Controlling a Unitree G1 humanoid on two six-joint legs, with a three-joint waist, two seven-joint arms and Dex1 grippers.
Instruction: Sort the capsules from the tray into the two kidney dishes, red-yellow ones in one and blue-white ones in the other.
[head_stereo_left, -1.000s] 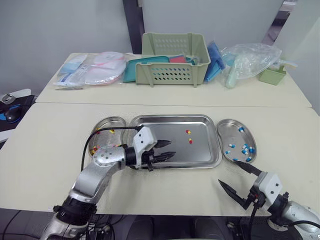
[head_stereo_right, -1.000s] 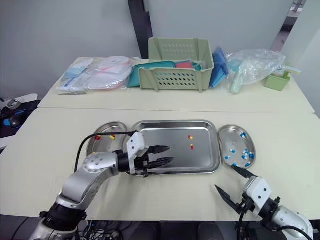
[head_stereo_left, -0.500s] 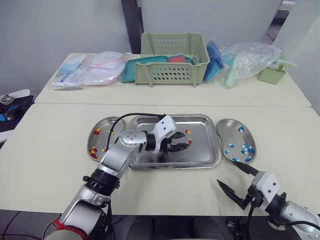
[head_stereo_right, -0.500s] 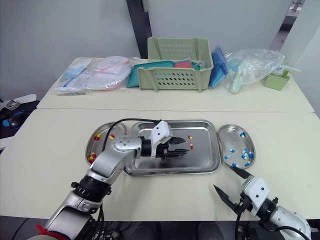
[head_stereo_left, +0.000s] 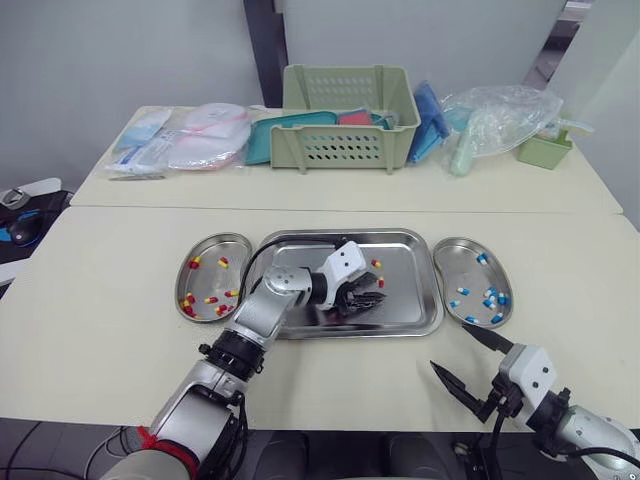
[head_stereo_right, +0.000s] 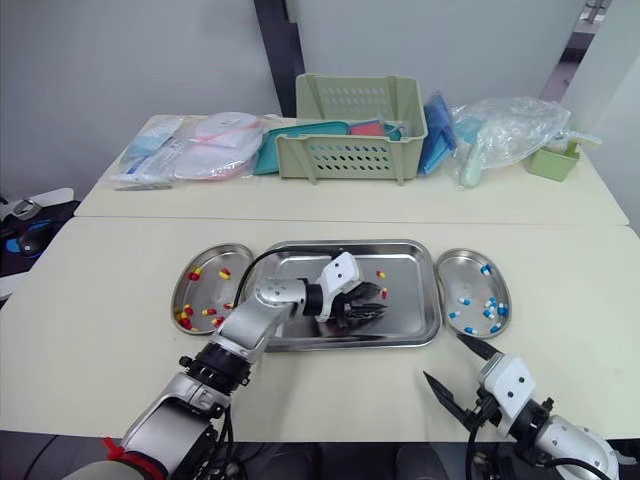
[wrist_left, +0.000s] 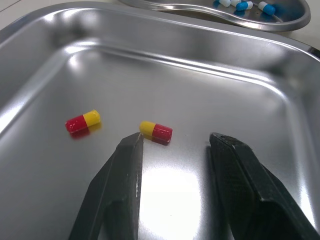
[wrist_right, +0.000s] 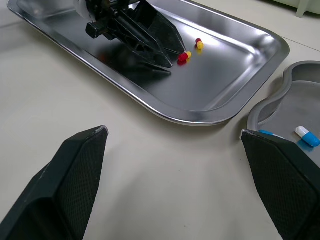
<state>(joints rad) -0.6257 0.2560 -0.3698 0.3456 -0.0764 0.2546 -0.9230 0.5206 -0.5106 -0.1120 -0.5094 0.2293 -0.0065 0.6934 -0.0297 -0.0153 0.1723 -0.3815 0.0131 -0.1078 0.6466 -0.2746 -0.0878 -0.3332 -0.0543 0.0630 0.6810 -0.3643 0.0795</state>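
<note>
Left pincer (wrist_left: 176, 140) released, low over tray (wrist_left: 165, 30).
One red-yellow capsule (wrist_left: 156, 132) lies just ahead of its fingertips, a second capsule (wrist_left: 83, 121) farther aside; right pincer (wrist_right: 174, 131) released above the surface (wrist_right: 125, 165), well apart.

Near tabletop (head_stereo_left: 100, 310): tray (head_stereo_left: 410, 305) at centre. The left kidney dish (head_stereo_left: 208, 280) sits just beside its left end, the right kidney dish (head_stereo_left: 457, 266) just beside its right end.

Left-dish capsules (head_stereo_left: 210, 300) lie scattered in the left kidney dish; right-dish capsules (head_stereo_left: 490, 297) lie in the right kidney dish.

Two more in the tray, right of centre: rear capsule (head_stereo_left: 376, 264) and front capsule (head_stereo_left: 381, 283), near each other but apart.

Left gripper (wrist_left: 175, 140) is inside the tray, its tips just short of the front capsule. Contact with one finger is possible; cannot tell.

Right gripper (head_stereo_left: 449, 347) is over the tabletop, in front of the tray's right corner.

Rear tabletop (head_stereo_left: 590, 190): basket (head_stereo_left: 347, 118) in the middle, packets (head_stereo_left: 190, 137) to its left, bag (head_stereo_left: 500, 120) to its right.
</note>
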